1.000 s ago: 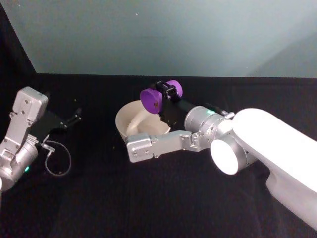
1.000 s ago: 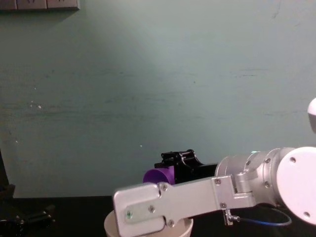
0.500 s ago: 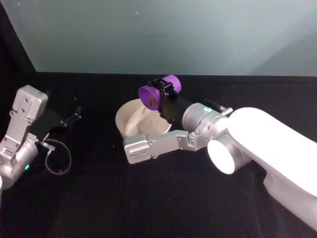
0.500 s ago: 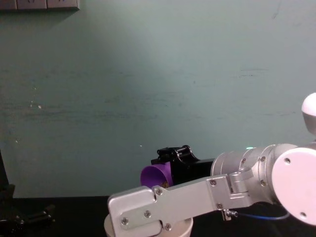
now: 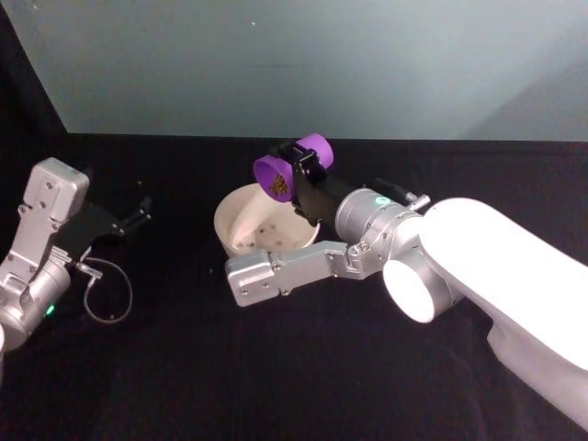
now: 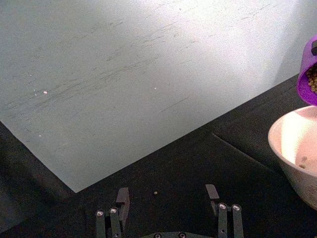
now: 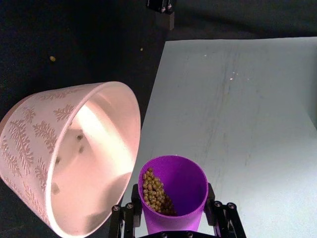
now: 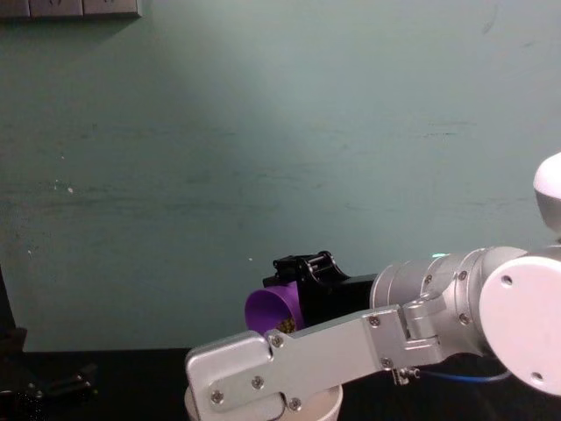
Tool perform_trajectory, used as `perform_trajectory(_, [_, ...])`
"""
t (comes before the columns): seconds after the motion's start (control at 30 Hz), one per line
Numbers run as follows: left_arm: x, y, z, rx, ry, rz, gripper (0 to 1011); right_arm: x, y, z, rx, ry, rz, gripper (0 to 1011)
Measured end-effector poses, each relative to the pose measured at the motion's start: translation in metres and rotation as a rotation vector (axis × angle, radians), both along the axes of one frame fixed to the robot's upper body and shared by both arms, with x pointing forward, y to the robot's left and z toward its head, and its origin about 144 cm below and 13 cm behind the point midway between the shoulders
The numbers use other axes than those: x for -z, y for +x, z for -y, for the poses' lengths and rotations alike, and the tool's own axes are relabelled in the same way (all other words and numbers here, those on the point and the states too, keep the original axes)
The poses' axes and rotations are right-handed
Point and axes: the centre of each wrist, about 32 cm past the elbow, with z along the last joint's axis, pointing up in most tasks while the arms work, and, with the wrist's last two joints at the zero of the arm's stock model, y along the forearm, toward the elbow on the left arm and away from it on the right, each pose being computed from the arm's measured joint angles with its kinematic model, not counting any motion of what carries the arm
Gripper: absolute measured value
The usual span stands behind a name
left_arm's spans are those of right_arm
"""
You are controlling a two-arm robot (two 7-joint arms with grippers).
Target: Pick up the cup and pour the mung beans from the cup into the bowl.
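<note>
Right pincer [image 5: 303, 165] tight around tilted cup [image 5: 316, 147] of mung beans [image 7: 156, 193] over bean-speckled bowl [image 5: 241, 207]; left pincer [image 6: 167, 192] agape.

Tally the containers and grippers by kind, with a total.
Bowl: 1
Cup: 1, tilted over the bowl
Grippers: 2, left gripper open, off to the left, right gripper shut on the cup
Total: 4
</note>
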Motion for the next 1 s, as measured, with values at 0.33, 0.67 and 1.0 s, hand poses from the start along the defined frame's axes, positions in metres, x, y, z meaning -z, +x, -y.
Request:
perform_trajectory(0.33, [0.0000, 0.0000, 0.0000, 0.000, 0.000, 0.000, 1000, -0.0002, -0.0014, -0.0014, -0.001, -0.023, 0.009, 726])
perform_trajectory(0.67, [0.0000, 0.0000, 0.0000, 0.000, 0.000, 0.000, 1000, -0.0002, -0.0022, -0.0024, -0.005, -0.041, 0.007, 726])
perform_trajectory(1.0, [0.0000, 0.0000, 0.0000, 0.000, 0.000, 0.000, 1000, -0.0004, -0.0023, -0.0028, -0.009, -0.047, 0.004, 726])
